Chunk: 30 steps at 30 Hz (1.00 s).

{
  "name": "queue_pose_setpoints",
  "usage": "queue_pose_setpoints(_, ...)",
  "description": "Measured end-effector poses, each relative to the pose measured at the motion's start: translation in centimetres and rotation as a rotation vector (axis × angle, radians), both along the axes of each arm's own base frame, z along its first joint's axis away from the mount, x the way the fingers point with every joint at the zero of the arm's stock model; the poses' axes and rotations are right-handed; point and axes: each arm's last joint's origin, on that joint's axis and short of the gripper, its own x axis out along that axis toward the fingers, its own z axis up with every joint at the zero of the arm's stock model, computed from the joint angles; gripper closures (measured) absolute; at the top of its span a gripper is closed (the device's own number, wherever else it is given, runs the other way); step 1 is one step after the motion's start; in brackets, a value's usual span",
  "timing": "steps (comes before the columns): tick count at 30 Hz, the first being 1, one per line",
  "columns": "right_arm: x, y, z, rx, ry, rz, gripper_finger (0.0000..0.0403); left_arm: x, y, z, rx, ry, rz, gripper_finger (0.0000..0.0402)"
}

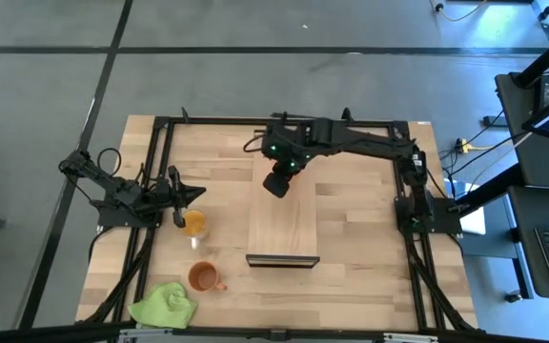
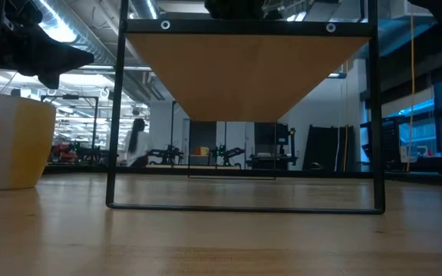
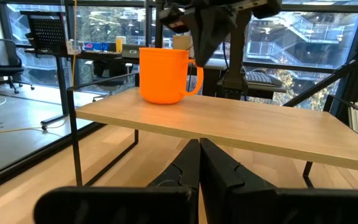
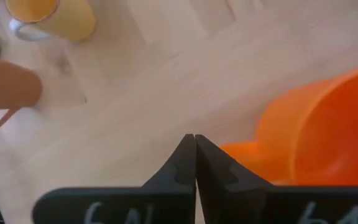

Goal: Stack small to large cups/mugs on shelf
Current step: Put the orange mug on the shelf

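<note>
While orange mug [image 3: 164, 74] on shelf [image 3: 241, 127]: amber cup [image 1: 194, 224], brown mug [image 1: 203, 277], green cloth [image 1: 164, 307] below.

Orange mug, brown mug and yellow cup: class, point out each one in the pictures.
orange mug [image 3: 163, 74], left wrist view, on its side wall.
brown mug [image 1: 202, 276], high view, on its opening.
yellow cup [image 1: 194, 223], high view, on its opening.

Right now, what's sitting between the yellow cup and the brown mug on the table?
Nothing: in the high view, only bare tabletop separates the yellow cup from the brown mug.
</note>
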Motion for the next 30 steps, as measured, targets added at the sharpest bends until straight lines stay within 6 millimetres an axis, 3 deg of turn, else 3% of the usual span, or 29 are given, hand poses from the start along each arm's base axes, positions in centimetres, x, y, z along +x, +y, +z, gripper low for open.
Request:
queue_pose_setpoints(9, -0.2, 1.6, -0.4, -0.020, 0.048, 0.004, 0.0400, 0.0, 0.0, 0.0, 0.000, 0.000, 0.000, 0.0401)
queue_pose_setpoints(18, -1.6, 1.8, -0.8, -0.183, 0.202, -0.086, 0.0400, 0.0, 0.0, 0.0, 0.000, 0.000, 0.000, 0.0401)
queue_pose_setpoints(30, -2.1, 2.1, -0.9, -0.181, 0.258, -0.111, 0.0400, 0.0, 0.0, 0.0, 0.000, 0.000, 0.000, 0.0401)
